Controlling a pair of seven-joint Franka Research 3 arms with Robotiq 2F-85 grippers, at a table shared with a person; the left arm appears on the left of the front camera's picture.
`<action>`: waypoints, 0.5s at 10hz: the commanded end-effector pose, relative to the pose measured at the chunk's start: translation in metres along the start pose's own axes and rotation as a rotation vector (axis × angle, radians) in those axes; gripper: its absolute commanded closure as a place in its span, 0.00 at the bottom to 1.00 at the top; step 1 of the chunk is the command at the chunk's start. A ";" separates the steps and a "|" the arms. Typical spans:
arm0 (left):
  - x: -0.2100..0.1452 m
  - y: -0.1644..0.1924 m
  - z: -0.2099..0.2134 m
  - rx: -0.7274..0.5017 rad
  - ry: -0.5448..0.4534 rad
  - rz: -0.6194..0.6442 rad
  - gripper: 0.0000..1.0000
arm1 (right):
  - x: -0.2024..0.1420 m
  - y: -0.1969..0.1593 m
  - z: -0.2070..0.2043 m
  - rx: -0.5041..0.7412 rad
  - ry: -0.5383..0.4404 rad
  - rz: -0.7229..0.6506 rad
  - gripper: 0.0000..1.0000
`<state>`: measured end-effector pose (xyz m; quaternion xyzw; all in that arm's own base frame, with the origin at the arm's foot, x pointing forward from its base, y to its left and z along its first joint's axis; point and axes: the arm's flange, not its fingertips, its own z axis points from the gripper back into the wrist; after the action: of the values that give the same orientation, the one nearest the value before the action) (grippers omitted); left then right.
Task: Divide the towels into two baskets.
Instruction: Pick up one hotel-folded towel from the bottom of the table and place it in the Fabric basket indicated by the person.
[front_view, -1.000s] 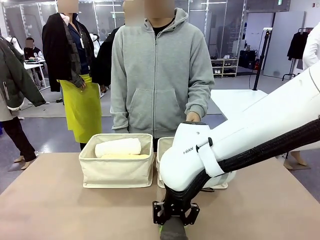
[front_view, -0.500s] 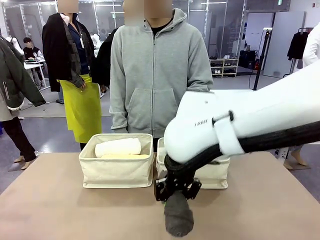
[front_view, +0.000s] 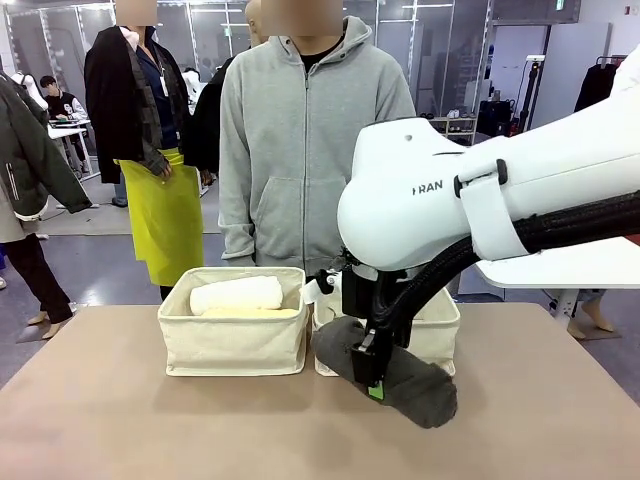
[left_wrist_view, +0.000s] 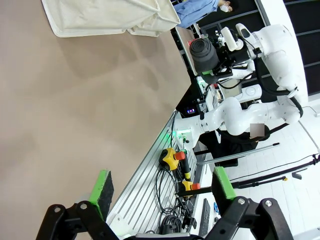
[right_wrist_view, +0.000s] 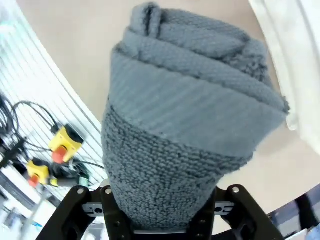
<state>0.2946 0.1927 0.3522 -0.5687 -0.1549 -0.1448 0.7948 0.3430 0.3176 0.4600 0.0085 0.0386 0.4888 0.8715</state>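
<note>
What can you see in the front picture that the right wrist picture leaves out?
Front view alone: a person in a grey hoodie and a pale rolled towel inside the left cream canvas basket. Right wrist view alone: a yellow box with a red button beyond the table's edge. Both share the dark grey rolled terry towel, clamped in the right gripper.

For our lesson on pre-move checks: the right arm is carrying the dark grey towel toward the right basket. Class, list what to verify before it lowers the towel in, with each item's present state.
1. Right gripper shut on the dark grey towel: ok.
2. Towel lifted off the table: ok.
3. Towel above the right basket: not ok, it hangs in front of it.
4. Room in the right basket: cannot tell, the arm hides its inside.
5. Left basket already holds a cream towel: ok.
6. Left gripper open and away: ok.
</note>
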 end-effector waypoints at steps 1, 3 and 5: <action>-0.002 -0.003 0.002 0.004 0.003 -0.009 0.00 | -0.007 0.002 0.002 -0.041 -0.033 0.125 0.59; -0.002 -0.003 0.002 0.004 0.003 -0.009 0.00 | 0.000 0.000 0.001 -0.015 -0.001 0.086 0.59; -0.002 -0.003 0.002 0.004 0.003 -0.009 0.00 | 0.000 0.000 0.001 -0.015 -0.001 0.086 0.59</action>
<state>0.2946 0.1927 0.3521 -0.5687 -0.1550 -0.1448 0.7947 0.3429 0.3156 0.4574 0.0044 0.0286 0.5280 0.8488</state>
